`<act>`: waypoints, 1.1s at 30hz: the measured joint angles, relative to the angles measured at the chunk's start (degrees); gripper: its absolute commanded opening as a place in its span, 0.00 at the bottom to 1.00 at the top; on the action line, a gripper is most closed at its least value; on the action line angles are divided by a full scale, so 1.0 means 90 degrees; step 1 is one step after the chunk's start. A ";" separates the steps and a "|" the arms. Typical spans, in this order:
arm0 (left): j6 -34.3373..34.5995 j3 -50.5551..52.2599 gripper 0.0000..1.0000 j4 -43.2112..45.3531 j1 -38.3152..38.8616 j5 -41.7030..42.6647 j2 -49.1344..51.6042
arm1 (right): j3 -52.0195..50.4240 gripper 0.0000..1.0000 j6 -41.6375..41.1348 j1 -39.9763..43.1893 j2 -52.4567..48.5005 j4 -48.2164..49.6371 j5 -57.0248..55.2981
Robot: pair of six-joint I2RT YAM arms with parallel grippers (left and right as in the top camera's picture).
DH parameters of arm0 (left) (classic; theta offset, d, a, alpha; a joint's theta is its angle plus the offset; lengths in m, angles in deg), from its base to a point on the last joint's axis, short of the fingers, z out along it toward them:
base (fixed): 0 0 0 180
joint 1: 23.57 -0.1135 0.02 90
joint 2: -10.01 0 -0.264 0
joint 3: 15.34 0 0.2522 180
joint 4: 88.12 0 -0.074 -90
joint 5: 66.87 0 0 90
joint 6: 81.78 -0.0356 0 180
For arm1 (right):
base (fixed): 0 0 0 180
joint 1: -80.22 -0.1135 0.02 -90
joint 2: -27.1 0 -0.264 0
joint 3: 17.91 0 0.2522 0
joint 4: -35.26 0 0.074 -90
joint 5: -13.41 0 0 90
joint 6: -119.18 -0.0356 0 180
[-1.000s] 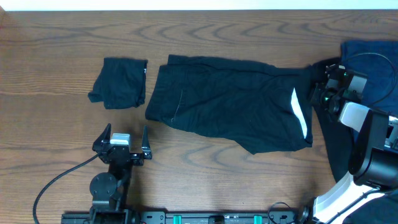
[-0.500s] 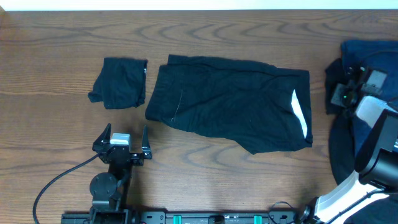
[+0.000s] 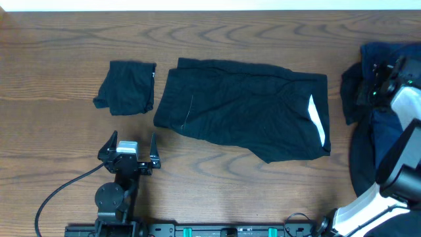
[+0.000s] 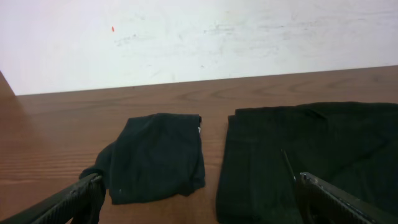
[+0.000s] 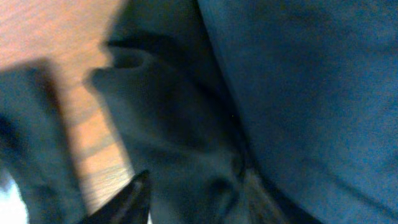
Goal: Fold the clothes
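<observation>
Nearest the base, the left gripper [image 3: 132, 139] is held wide open and empty, just short of the left end of the large black garment [image 3: 243, 108]. The garment is spread flat on the table [image 3: 217, 191], long axis left to right. Its right end, marked by a pale edge [image 3: 317, 118], is found leftward of the right gripper [image 3: 371, 79], which is poised over the heaped clothes [image 3: 388, 52], its jaws too blurred to be judged.

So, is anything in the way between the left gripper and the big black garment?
Nothing visible. Only bare table lies between the left gripper and the large black garment's near corner; the small folded cloth sits apart, to its left.
</observation>
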 measured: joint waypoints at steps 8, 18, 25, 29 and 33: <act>-0.0002 0.0000 0.98 0.0002 0.0000 0.0000 0.0000 | 0.0306 0.53 0.0005 -0.0192 0.1540 -0.0772 0.1639; 0.0000 0.0000 0.98 0.0002 0.0000 0.0000 0.0000 | 0.0364 0.59 0.0002 -0.1486 0.1411 -0.1297 0.2033; 0.0000 0.0000 0.98 0.0002 0.0000 0.0000 0.0000 | 0.0362 0.60 0.0005 -0.1746 0.0860 -0.1202 0.2052; 0.0000 0.0000 0.98 0.0002 0.0000 0.0000 0.0000 | 0.0362 0.61 0.0046 -0.1744 0.0663 -0.1178 0.2050; 0.0000 0.0000 0.98 0.0002 0.0000 0.0000 0.0000 | 0.0362 0.62 0.0126 -0.1744 0.0384 -0.1112 0.2052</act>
